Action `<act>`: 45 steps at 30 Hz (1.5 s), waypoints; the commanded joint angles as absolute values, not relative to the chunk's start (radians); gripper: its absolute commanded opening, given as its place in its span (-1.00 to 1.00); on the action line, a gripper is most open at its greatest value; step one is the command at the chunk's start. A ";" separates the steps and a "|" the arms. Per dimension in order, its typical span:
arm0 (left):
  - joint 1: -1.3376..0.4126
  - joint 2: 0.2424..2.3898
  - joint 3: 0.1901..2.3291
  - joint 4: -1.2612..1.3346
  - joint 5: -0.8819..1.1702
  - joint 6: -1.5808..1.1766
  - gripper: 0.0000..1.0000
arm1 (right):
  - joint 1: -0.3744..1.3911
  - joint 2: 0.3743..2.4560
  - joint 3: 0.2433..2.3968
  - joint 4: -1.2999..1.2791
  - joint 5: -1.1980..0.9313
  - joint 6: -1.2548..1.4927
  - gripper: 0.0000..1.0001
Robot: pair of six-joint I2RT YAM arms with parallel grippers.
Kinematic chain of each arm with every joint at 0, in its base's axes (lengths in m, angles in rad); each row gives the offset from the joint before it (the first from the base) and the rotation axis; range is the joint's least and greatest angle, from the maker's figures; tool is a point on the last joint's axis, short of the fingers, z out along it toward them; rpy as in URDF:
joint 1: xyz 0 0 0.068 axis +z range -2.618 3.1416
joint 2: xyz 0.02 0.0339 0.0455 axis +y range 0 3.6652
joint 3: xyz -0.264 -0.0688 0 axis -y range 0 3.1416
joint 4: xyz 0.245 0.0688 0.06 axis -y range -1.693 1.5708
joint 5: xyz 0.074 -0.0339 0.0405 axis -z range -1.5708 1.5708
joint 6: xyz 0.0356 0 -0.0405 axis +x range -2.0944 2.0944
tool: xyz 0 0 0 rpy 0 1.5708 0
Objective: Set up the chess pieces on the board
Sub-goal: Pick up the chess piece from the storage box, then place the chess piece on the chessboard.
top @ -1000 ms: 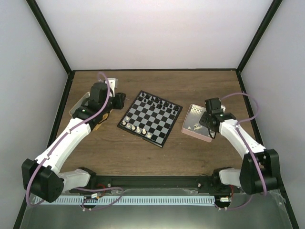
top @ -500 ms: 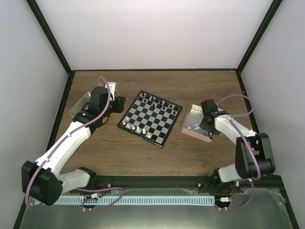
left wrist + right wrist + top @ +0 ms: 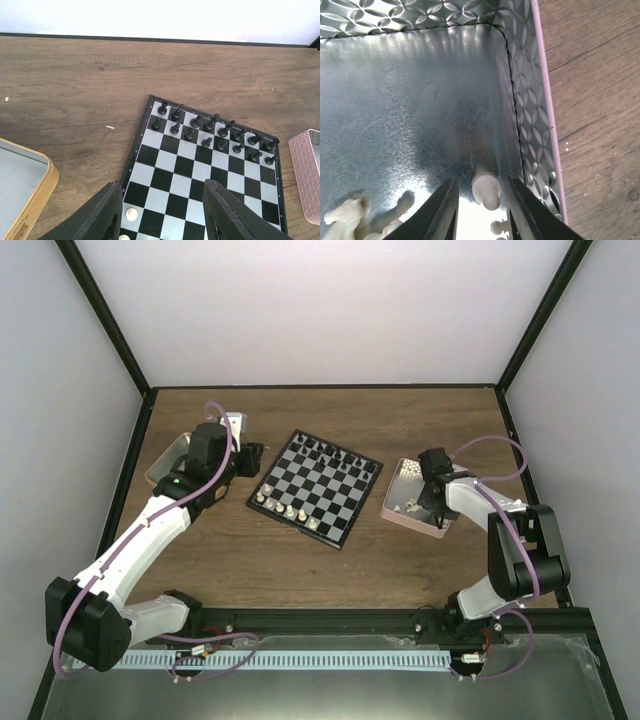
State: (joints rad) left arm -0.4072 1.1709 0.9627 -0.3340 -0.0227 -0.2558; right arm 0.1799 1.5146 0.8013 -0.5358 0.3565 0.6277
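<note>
The board (image 3: 318, 488) lies at mid-table, with black chess pieces (image 3: 210, 132) in its two far rows and a few cream ones (image 3: 285, 508) along its near edge. My left gripper (image 3: 162, 192) hovers open over the board's left corner with nothing between its fingers; a cream piece (image 3: 131, 214) stands by the left finger. My right gripper (image 3: 484, 200) is down inside the pink tray (image 3: 400, 515). Its jaws stand either side of an upright cream pawn (image 3: 486, 187), with slim gaps showing on both sides.
More cream pieces lie in the tray's metal floor, among them a knight (image 3: 342, 217) and a small pawn (image 3: 497, 227). The tray's patterned wall (image 3: 530, 100) runs close to the right finger. A yellow-sided tin (image 3: 170, 462) sits left of the board.
The right gripper's jaws have narrowed around the pawn, and the right arm's elbow has swung inward. The left gripper has barely shifted.
</note>
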 commanded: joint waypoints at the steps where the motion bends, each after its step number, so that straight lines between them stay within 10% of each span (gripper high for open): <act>1: -0.403 1.164 0.951 -0.311 -0.018 -0.256 -0.07 | 0.170 1.507 0.797 -0.517 0.408 0.632 -0.39; 18: -0.403 1.161 0.952 -0.311 -0.018 -0.259 -0.07 | 0.173 1.446 0.806 -0.479 0.375 0.622 -0.94; 28: -0.403 1.144 0.949 -0.313 -0.075 -0.274 -0.07 | 0.338 1.347 0.958 -0.541 0.308 0.644 -0.95; 45: -0.401 1.036 0.913 -0.301 -0.317 -0.330 -0.06 | 0.764 1.827 1.406 -0.382 0.047 0.615 -0.94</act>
State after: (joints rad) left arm -0.4061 1.0664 0.9287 -0.3256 -0.2497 -0.3149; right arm 0.7116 1.7519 1.2808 -0.4229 0.1322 0.6483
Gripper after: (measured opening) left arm 0.467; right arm 0.078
